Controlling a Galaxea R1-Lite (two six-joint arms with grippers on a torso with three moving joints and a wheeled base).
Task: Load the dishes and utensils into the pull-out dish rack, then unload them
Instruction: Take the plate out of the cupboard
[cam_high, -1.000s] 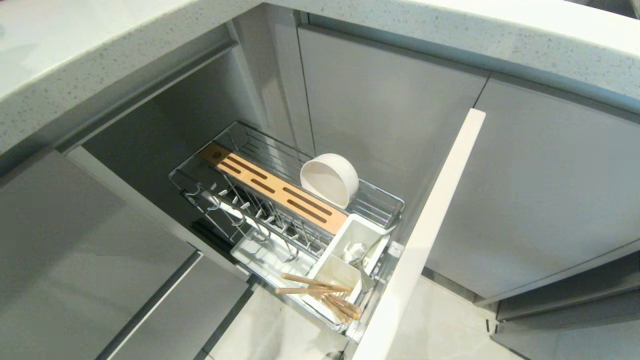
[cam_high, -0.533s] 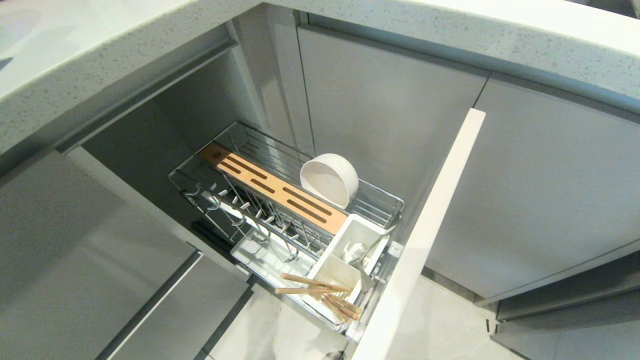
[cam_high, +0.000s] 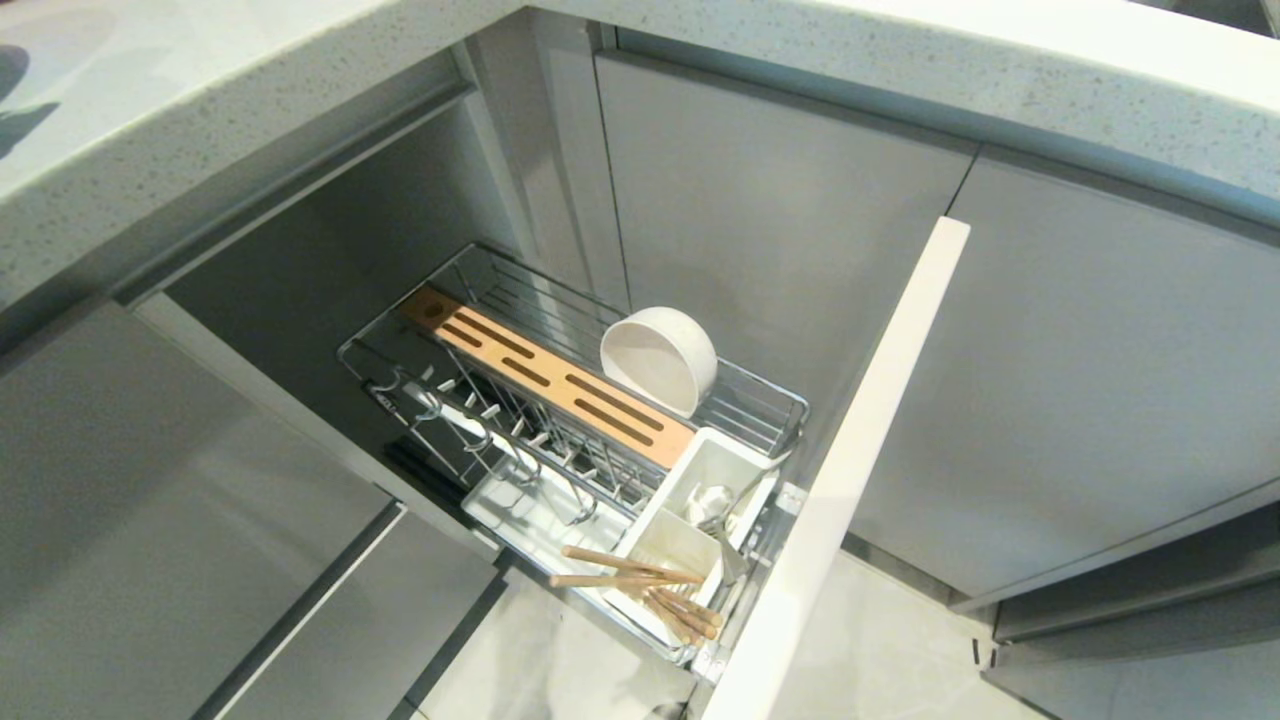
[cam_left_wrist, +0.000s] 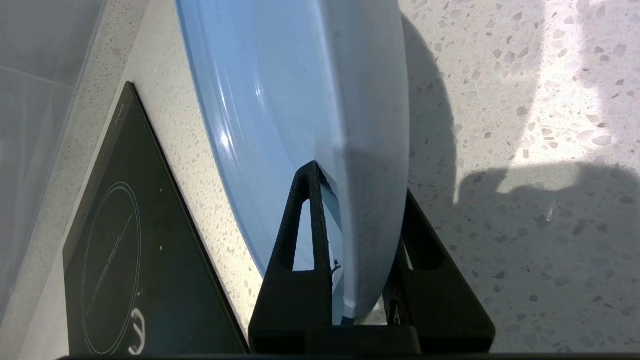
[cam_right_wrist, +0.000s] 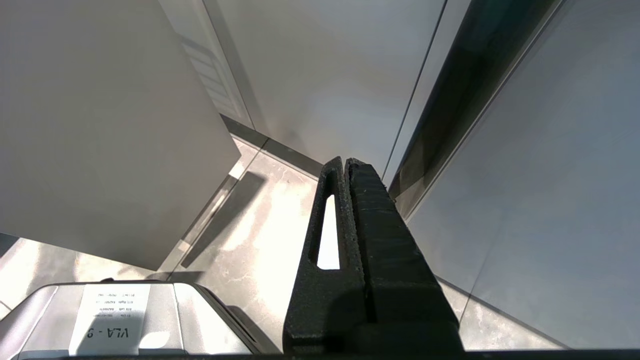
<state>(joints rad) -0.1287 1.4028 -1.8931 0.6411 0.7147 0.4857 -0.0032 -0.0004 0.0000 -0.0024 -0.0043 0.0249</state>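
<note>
You've got the left gripper (cam_left_wrist: 350, 200) clamped on the rim of the wide pale blue round plate (cam_left_wrist: 300, 100), one black finger on each face, plate held edge-on over the speckled stone countertop (cam_left_wrist: 525, 100), w/ a black induction hob (cam_left_wrist: 125, 250) just beside it; neither arm shows in the head view, so the plate is up on the counter side, apart from the rack below. The right gripper (cam_right_wrist: 347, 167) is parked by the grey cabinet fronts, fingers pressed together, holding nothing; the left arm does this move. The pull-out chrome wire dish rack (cam_high: 400, 345) stands drawn out under the counter, long axis running front-to-back. Nearest you: light-brown wooden chopsticks (cam_high: 640, 585) and slim silver spoon (cam_high: 722, 510) in the white plastic caddy (cam_high: 660, 545); then the upright chrome plate prongs (cam_high: 500, 420), vacant, beside the slotted wooden strip (cam_high: 560, 385); farthest, the small white round bowl (cam_high: 658, 358) on its side. I judge you must set the plate down on the countertop and let go of it.
</note>
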